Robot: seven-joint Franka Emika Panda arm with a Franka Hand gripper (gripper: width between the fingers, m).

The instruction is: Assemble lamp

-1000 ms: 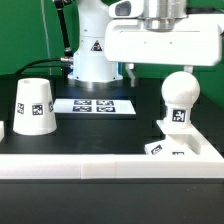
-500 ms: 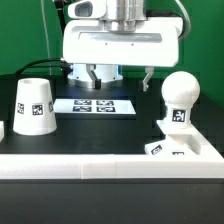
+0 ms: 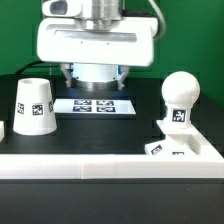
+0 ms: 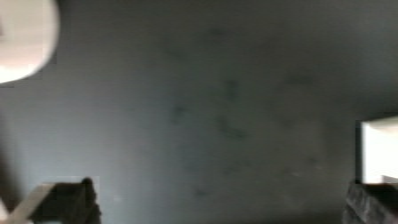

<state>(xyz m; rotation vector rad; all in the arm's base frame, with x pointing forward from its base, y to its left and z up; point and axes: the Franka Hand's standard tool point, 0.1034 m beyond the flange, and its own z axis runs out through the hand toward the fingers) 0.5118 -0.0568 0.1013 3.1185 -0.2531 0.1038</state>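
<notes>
The white tapered shade stands mouth-down on the black table at the exterior view's left. The round-headed bulb stands upright on the low square base at the exterior view's right, near the front wall. My gripper hangs above the middle of the table, between shade and bulb and apart from both. In the wrist view my gripper is open: the two dark fingertips stand far apart with only bare black table between them. It holds nothing.
The marker board lies flat behind the middle of the table, in front of the arm's white pedestal. A white border wall runs along the front edge. Blurred white shapes sit at two edges of the wrist view.
My gripper has moved from behind the bulb toward the exterior view's left, now over the table's middle. Shade, bulb and base have not moved.
</notes>
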